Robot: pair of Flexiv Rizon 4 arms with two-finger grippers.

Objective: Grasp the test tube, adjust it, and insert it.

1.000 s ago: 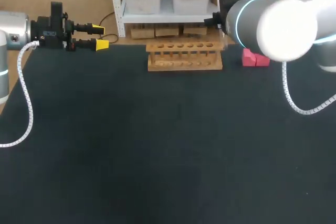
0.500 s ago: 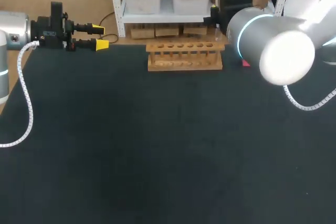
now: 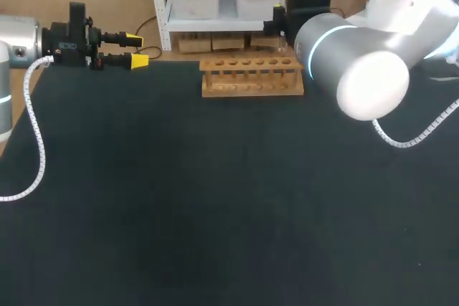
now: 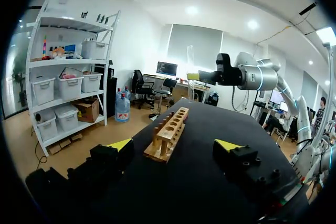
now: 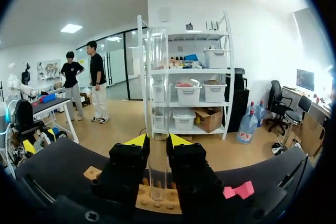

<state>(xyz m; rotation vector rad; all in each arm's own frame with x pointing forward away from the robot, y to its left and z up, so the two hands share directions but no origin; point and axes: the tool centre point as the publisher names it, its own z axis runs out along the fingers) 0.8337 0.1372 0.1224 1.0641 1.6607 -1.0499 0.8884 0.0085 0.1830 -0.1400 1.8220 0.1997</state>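
My R gripper [image 5: 157,142] is clamped on the test tube [image 5: 157,77], glass upright btwn both yellow tips, above the wooden rack [image 3: 251,77] at the far edge of the table [image 3: 215,213]. L gripper [image 3: 136,49] sits at the far-left corner, fingers spread w/ nothing btwn them, pointing toward the rack. A pink block [image 5: 239,190] lies near the rack.

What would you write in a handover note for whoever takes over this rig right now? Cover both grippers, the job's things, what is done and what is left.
Left gripper: open, empty, at the far left edge of the table.
Right gripper: shut on the test tube, held upright over the wooden rack.
Done: grasp, uprighting.
To do: lower the tube into a rack hole, release.
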